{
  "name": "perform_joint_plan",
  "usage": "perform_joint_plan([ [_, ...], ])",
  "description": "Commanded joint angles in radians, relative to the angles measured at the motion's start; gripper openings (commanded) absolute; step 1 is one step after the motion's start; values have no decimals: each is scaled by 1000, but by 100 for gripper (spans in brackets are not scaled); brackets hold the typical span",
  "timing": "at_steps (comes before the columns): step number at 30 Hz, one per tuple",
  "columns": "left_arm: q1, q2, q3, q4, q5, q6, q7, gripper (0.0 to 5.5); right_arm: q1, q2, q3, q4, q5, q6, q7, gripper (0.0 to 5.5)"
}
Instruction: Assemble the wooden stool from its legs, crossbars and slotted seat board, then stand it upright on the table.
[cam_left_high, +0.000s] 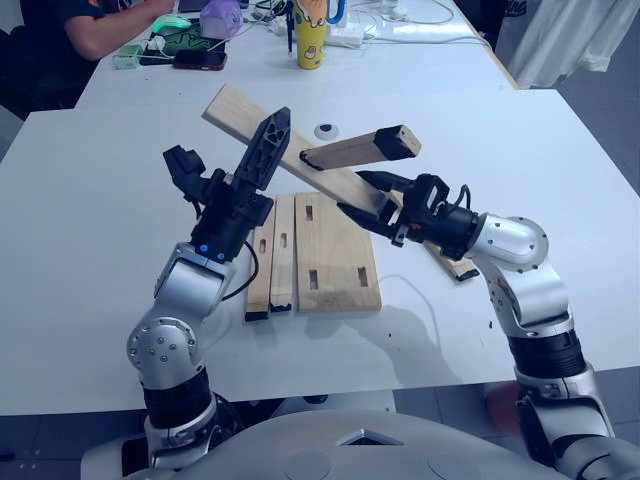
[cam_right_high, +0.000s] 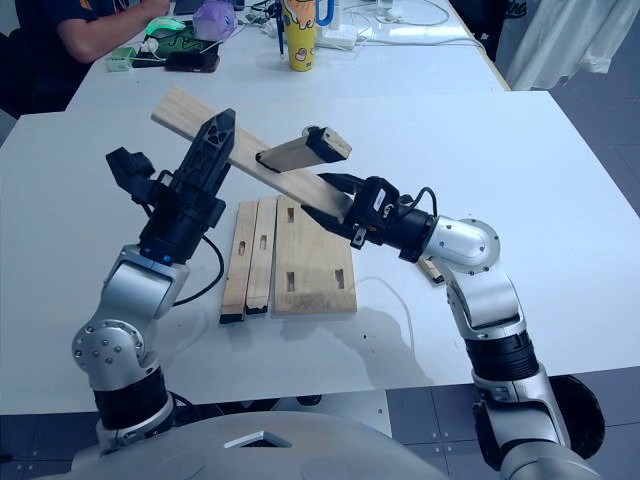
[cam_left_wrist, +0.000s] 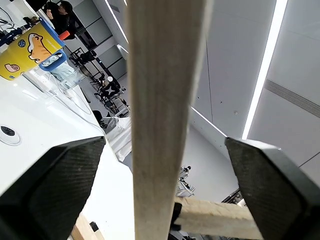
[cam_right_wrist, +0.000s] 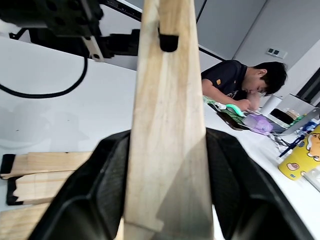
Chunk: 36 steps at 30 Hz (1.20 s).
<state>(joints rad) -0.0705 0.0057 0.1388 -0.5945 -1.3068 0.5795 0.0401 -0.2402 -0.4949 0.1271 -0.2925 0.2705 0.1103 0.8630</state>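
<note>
A long wooden leg (cam_left_high: 330, 178) is held slanting above the table. A short crossbar (cam_left_high: 362, 149) with a dark end juts from its middle. My left gripper (cam_left_high: 228, 135) stands open around the leg's upper part; in the left wrist view both fingers (cam_left_wrist: 55, 185) sit apart from the wood. My right gripper (cam_left_high: 355, 195) is shut on the leg lower down, and its pads press both faces in the right wrist view (cam_right_wrist: 165, 135). The slotted seat board (cam_left_high: 335, 258) lies flat on the table below, with two narrow slotted bars (cam_left_high: 272, 258) beside it.
A wooden end (cam_left_high: 460, 268) shows under my right forearm. A small round disc (cam_left_high: 327, 130) lies behind the leg. A yellow cup (cam_left_high: 310, 40) and clutter stand on the far table, where a person sits. Bare white table (cam_left_high: 90, 250) stretches to both sides.
</note>
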Motion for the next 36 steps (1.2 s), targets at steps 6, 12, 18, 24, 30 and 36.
perform_joint_plan([
  [6,-22,14,2,25,-9,-46,15,357,-4,-6,-1,-6,6,12,-2,208],
  [12,-25,23,-7,33,-8,-55,10,261,-5,-3,2,-2,-3,5,-6,208],
  [18,-24,35,-15,42,9,-59,7,172,-4,-4,9,1,-9,0,-1,208],
  [24,-21,43,-22,48,8,-66,-6,108,-10,-6,10,15,-22,-9,-3,208],
  [30,-22,45,-21,62,18,-72,-13,108,-15,-4,12,23,-26,-14,-4,208],
  [36,-24,45,-14,83,29,-82,-13,107,-15,-11,11,12,-9,-3,14,255],
])
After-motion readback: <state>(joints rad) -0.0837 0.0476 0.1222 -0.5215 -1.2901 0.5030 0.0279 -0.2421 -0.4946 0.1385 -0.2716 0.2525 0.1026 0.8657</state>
